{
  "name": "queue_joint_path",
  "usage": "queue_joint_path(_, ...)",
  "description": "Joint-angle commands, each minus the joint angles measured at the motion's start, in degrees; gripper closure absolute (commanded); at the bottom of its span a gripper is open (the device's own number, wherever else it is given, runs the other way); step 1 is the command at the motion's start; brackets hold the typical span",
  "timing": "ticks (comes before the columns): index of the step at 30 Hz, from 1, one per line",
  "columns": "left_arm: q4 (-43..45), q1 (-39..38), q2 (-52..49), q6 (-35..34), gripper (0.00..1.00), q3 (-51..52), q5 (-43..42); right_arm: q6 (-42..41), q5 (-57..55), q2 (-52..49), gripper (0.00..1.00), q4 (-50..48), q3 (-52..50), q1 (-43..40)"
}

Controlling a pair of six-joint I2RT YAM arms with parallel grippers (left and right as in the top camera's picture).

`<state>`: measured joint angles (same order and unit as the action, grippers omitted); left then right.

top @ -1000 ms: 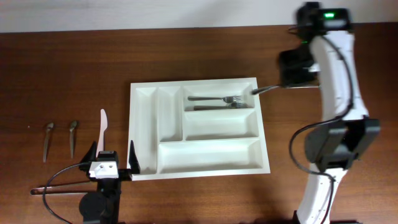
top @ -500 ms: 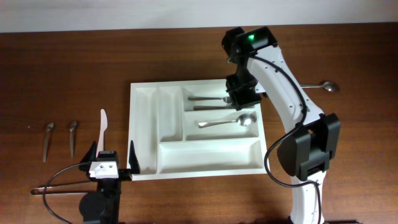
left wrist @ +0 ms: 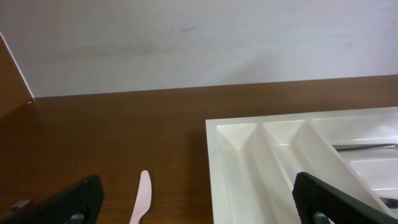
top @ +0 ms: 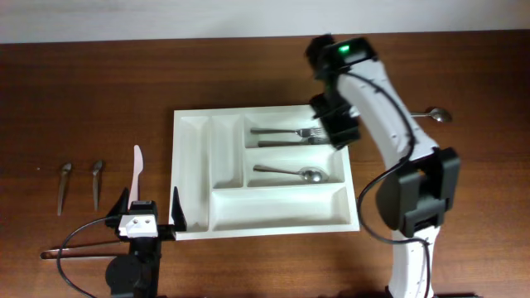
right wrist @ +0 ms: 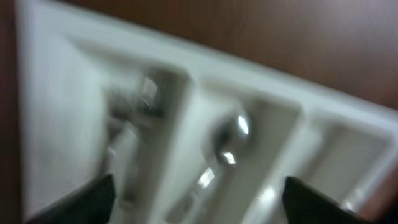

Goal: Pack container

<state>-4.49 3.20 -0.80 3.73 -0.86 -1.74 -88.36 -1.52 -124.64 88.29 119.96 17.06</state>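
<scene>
The container [top: 177, 165] is a big white tray with five compartments in the middle of the table. Its top right slot holds a fork and a spoon. A metal spoon [top: 290, 172] lies loose in the middle right slot. My right gripper [top: 339, 132] hovers over the tray's right edge, open and holding nothing. In the blurred right wrist view its fingers [right wrist: 81, 200] stand wide apart above the spoon [right wrist: 225, 149]. My left gripper [top: 149, 207] rests open at the tray's front left corner. In the left wrist view it [left wrist: 199, 208] straddles the container's wall [left wrist: 214, 162] and a white plastic knife [left wrist: 140, 199].
The white knife [top: 137, 170] lies left of the tray. Two small spoons [top: 65, 184] [top: 97, 180] lie at the far left. Another metal spoon [top: 431, 114] lies right of the right arm. Cables [top: 74, 247] trail by the left arm's base.
The right arm swung left from the table's right side with a spoon. Its gripper opened and the spoon now lies loose in the middle right slot. The left arm stayed still.
</scene>
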Motion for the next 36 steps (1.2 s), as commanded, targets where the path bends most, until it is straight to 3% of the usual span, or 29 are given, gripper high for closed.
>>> queue_joint_path(1,-0.02,0.33,0.46,1.09,0.01,0.35,-0.46,20.37,-2.56,2.03,0.06,-6.01,-0.26,-8.63)
queue_joint_path(5,-0.02,0.33,0.46,1.09,0.01,0.35,-0.46,47.36,8.37,2.03,0.01,-17.25,-0.28,-17.35)
queue_joint_path(7,-0.02,0.33,0.46,1.09,0.01,0.35,-0.46,54.03,13.18,2.03,0.01,-19.69,-0.28,-21.53)
queue_joint_path(18,-0.02,0.33,0.46,1.09,0.01,0.35,-0.46,48.48,14.03,1.14,0.04,-22.6,-0.31,-36.68)
queue_joint_path(24,-0.02,0.33,0.46,1.09,0.01,0.35,-0.46,46.58,13.97,0.13,0.11,-25.59,-0.31,-37.33)
queue_joint_path(36,-0.02,0.33,0.46,1.09,0.01,0.35,-0.46,42.88,12.02,-4.7,0.11,-28.22,-0.28,-36.2)
